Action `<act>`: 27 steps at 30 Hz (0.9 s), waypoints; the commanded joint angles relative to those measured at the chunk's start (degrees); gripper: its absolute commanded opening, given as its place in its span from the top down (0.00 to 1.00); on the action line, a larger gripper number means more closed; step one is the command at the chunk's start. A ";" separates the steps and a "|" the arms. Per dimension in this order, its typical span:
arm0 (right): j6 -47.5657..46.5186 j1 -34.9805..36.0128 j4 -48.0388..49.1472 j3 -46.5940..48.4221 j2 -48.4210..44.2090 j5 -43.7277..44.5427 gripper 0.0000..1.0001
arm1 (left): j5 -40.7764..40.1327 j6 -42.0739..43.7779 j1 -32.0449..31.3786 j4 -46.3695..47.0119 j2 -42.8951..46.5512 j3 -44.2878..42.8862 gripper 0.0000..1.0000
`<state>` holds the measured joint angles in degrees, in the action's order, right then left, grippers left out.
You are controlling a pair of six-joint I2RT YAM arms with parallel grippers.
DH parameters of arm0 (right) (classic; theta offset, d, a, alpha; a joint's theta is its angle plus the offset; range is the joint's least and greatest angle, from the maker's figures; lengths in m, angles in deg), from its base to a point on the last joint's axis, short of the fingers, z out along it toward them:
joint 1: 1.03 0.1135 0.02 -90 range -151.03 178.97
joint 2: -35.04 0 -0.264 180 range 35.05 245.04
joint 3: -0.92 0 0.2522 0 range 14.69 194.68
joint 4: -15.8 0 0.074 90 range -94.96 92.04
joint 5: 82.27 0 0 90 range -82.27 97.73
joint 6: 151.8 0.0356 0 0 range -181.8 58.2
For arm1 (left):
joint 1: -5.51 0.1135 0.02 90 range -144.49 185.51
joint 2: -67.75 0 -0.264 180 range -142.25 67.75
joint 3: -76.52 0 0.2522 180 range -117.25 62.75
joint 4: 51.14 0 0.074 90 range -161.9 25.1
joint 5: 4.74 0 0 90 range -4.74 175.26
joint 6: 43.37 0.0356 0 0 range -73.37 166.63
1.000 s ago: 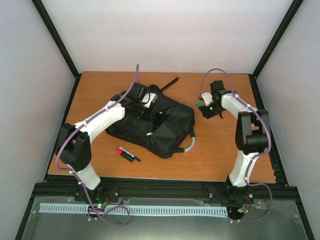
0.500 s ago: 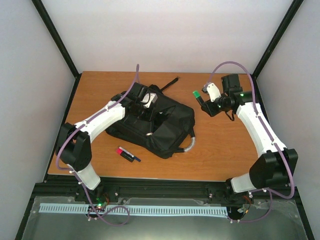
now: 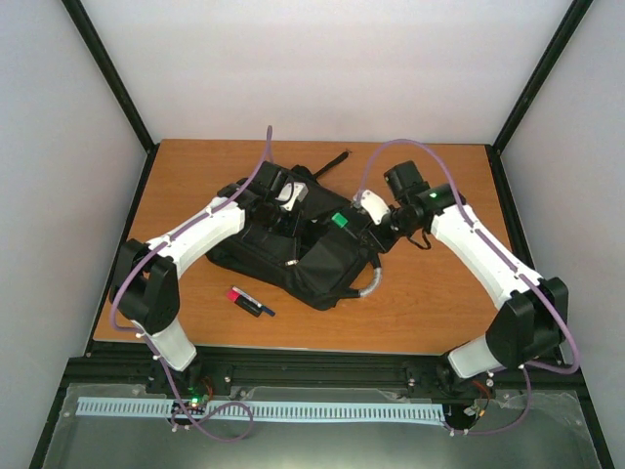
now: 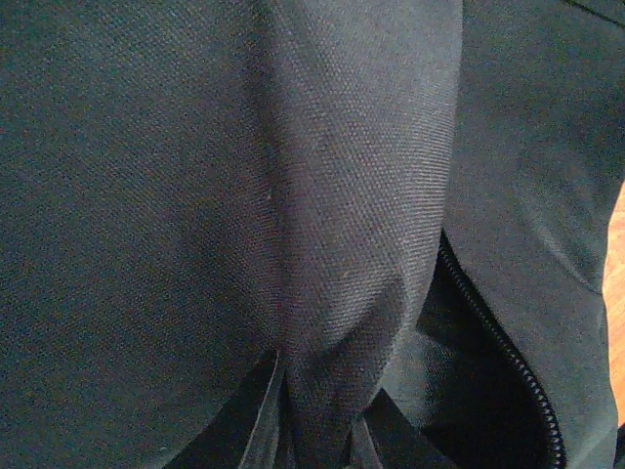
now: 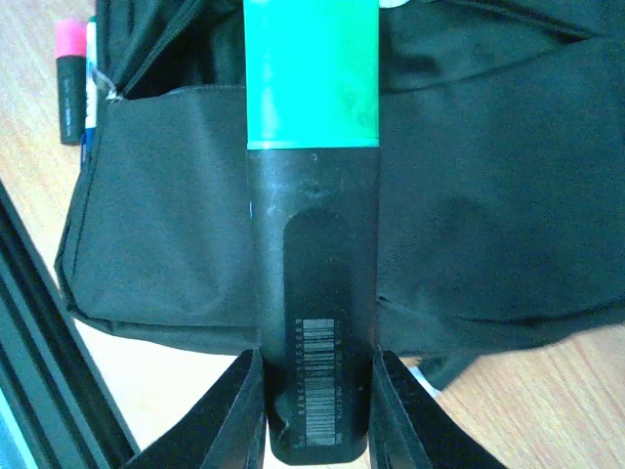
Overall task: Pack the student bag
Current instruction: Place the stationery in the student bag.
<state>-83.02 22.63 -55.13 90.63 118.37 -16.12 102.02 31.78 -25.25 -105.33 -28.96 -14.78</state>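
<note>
A large black soft fabric backpack (image 4: 195, 195) fills nearly the whole view. The left tool (image 4: 317, 435) sits at the bottom edge, its two dark fingers (image 4: 239, 420) pinching a raised fold of the cloth that runs straight ahead. Right of the tool, a black zip (image 4: 508, 357) curves along an open gap. Farther right shows a sliver of orange wooden tabletop (image 4: 619, 313).

2 pens (image 3: 250, 301) lie on the table (image 3: 439, 303) before the student bag (image 3: 312, 259), highlighter (image 3: 339, 219) above it.

Robotics lab test cell, white left arm (image 3: 200, 233) and right arm (image 3: 479, 249) bolted to a black rail (image 3: 322, 371), wooden tabletop (image 3: 195, 166) boxed in by black frame posts (image 3: 109, 73) and plain white panels (image 3: 322, 68), purple cables (image 3: 386, 149) looping along the arms.
</note>
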 commanded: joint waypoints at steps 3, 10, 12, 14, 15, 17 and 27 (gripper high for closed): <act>-0.94 4.95 -1.16 1.49 4.07 0.22 0.82 | 2.74 -1.14 -0.35 -0.28 0.32 -2.81 0.88; -0.45 7.85 -0.29 2.13 10.64 1.52 0.82 | 3.13 -1.35 -0.35 0.08 0.54 -2.69 0.88; 0.10 7.96 -0.10 2.76 12.83 1.54 0.82 | 3.44 -1.45 -0.32 0.24 0.54 -2.56 0.88; 0.65 8.02 0.09 3.61 14.91 1.61 0.82 | 3.66 -1.50 -0.35 0.26 0.59 -2.63 0.88; 0.91 8.06 0.19 4.22 15.94 1.66 0.82 | 3.71 -1.62 -0.35 0.20 0.68 -2.62 0.88; 1.38 8.27 0.41 5.42 17.82 1.94 0.82 | 3.85 -1.73 -0.35 0.42 0.87 -2.58 0.88; 3.66 10.06 0.98 16.37 26.77 3.80 0.82 | 4.92 -1.76 -0.35 1.20 1.08 -2.23 0.88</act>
<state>-81.16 31.53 -55.13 102.67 141.96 -13.70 102.65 31.14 -25.23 -105.39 -28.96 -14.78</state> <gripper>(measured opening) 0.248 0.121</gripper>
